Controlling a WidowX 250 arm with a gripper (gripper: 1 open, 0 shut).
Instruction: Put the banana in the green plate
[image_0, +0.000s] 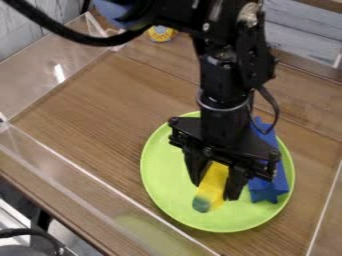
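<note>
Blue block crowds green plate's right; left half bare

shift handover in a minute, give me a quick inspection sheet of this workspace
surface: brown wood-grain table, clear plastic walls around it
job's things: banana hanging above the green plate, lower tip close to it
clutter: blue block lying on the plate's right side
grippers: gripper pointing down, shut on the banana
cables: black cable looping at top left
surroundings: small yellow item at the far edge, too blurred to name
</note>
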